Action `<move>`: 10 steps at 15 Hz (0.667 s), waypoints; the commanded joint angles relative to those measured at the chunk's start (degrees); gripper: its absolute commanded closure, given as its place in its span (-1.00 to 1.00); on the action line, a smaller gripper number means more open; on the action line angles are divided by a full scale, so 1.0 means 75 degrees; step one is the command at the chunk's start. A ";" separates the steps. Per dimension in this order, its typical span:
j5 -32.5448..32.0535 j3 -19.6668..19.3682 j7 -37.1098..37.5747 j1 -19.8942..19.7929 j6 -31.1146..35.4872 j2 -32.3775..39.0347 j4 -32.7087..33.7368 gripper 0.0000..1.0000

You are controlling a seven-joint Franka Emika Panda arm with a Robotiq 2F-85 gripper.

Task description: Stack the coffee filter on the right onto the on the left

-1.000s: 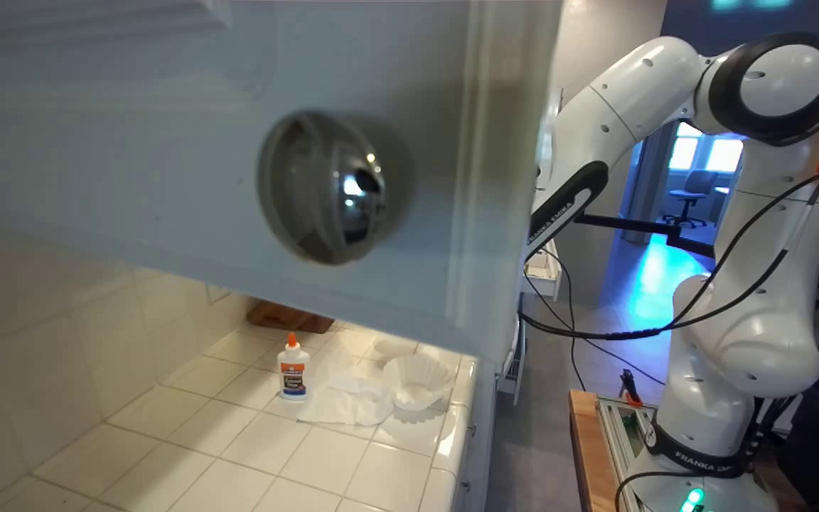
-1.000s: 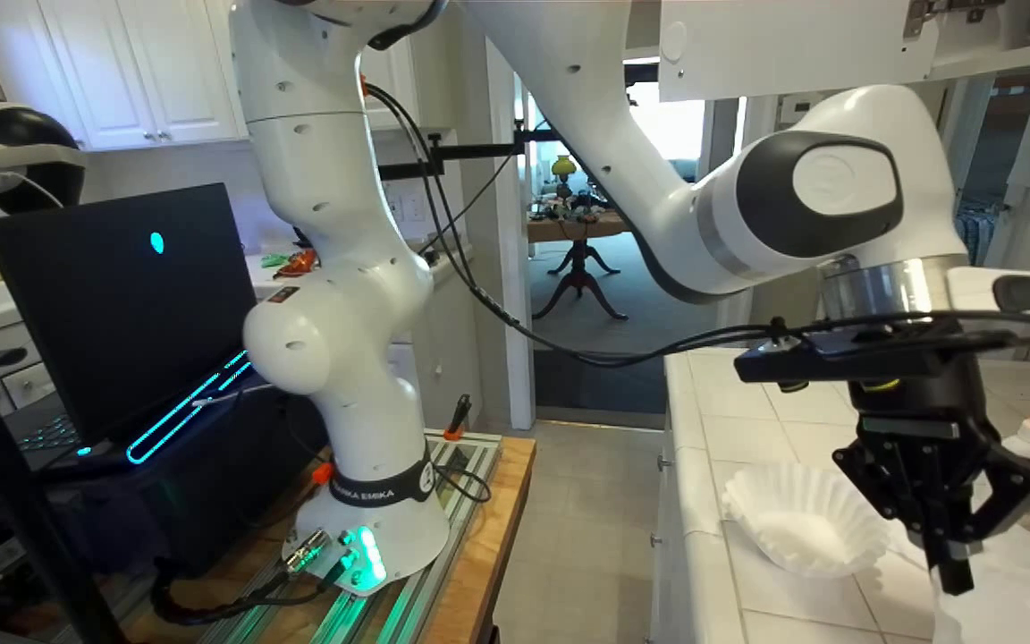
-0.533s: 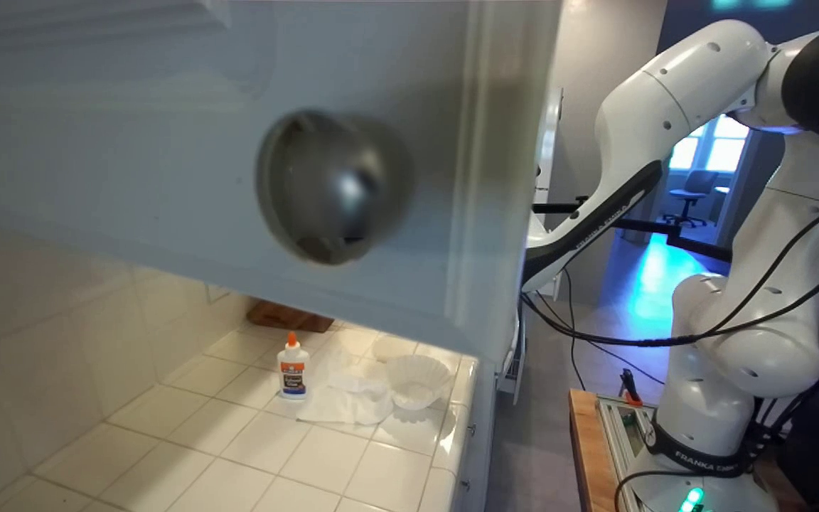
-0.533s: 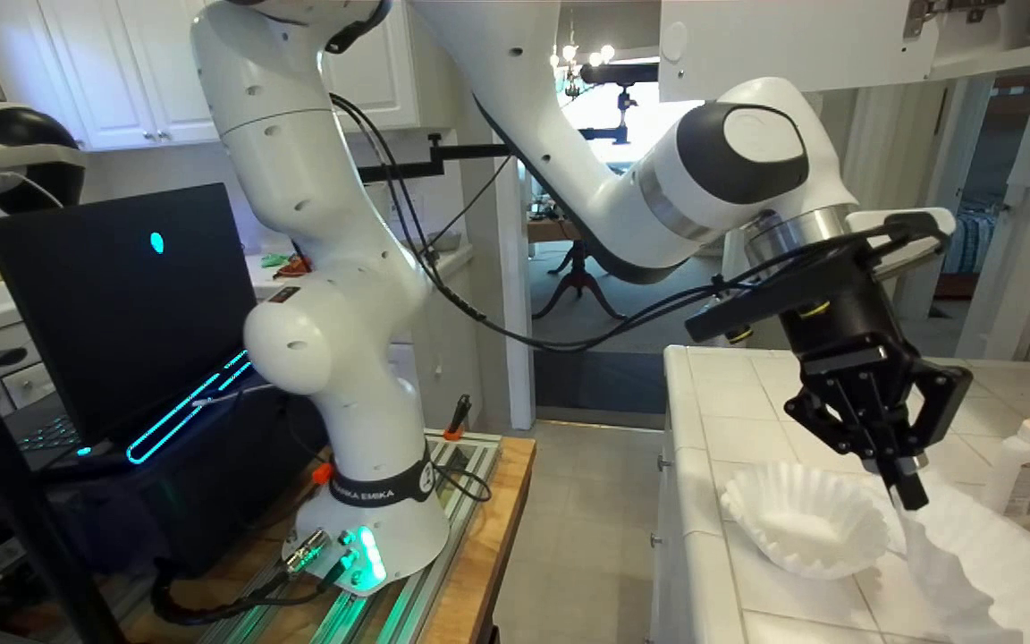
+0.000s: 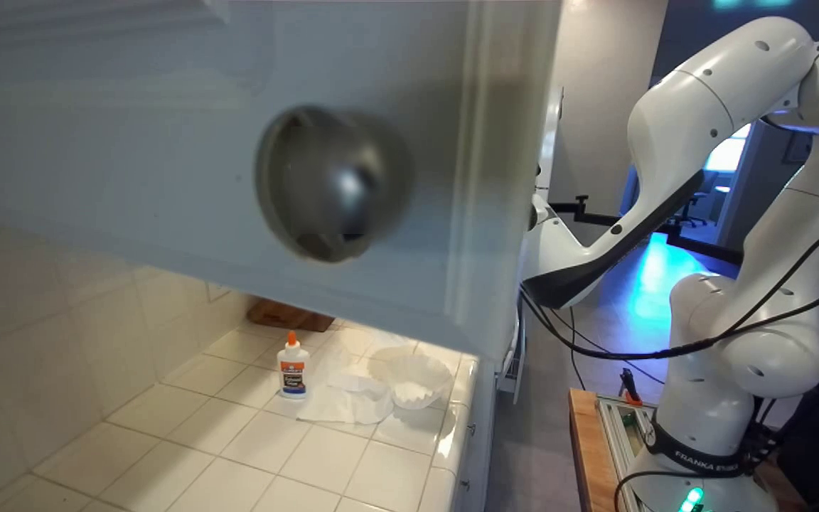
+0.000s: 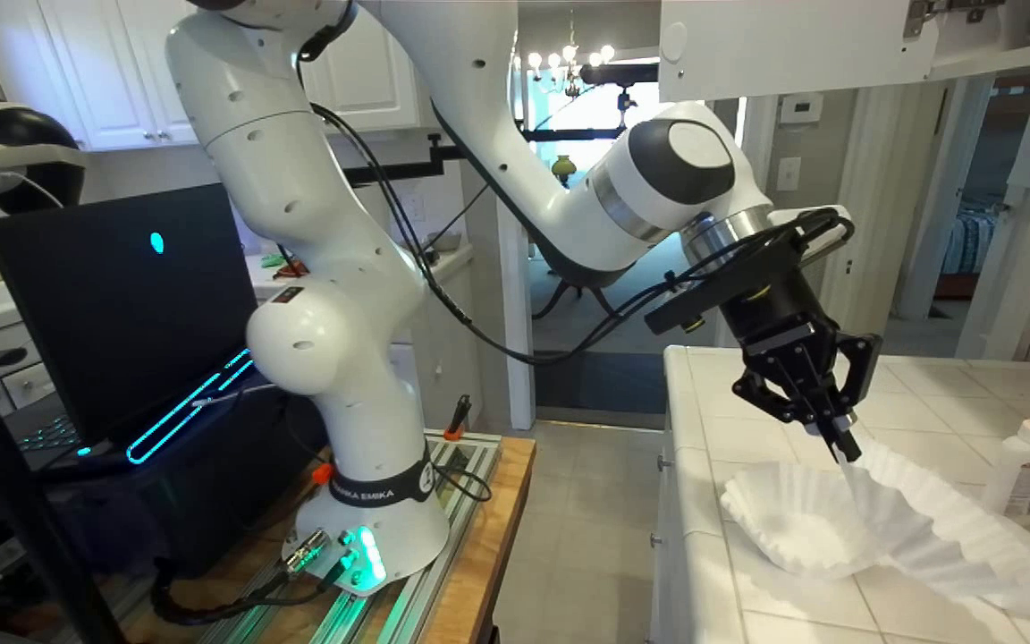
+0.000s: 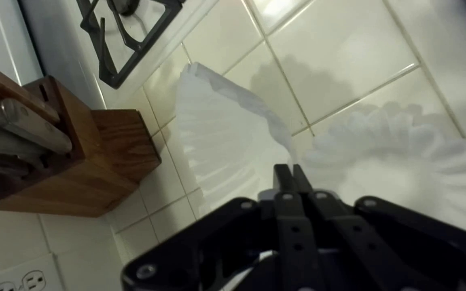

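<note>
Filter (image 7: pixel 231 139) is grasped, edge pinched in closed jaws; stacking onto the second filter (image 6: pixel 797 528), below them, apparently remains.

The white arm (image 6: pixel 327 224) has black cables (image 6: pixel 533 360), a lettered black band (image 6: pixel 385 489) and a black end effector (image 7: pixel 292 173)

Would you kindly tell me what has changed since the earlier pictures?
The gripper, shut on one coffee filter, has moved up and left in an exterior view, drawing it toward the open filter. The open filter and glue bottle stayed put.
</note>
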 commanded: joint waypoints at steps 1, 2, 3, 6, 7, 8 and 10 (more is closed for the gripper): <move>-0.0603 0.0084 0.0218 0.0122 0.0282 -0.0594 -0.0589 1.00; -0.0670 0.0104 0.0212 0.0166 0.0311 -0.0695 -0.0686 1.00; -0.0752 0.0115 0.0179 0.0224 0.0362 -0.0829 -0.0821 1.00; -0.0983 0.0220 0.0142 0.0373 0.0504 -0.0638 -0.0620 1.00; -0.1152 0.0169 0.0218 0.0491 0.0527 -0.0691 -0.0677 1.00; -0.1191 0.0165 0.0181 0.0551 0.0565 -0.0683 -0.0665 1.00; -0.1180 0.0213 0.0081 0.0610 0.0651 -0.0651 -0.0638 1.00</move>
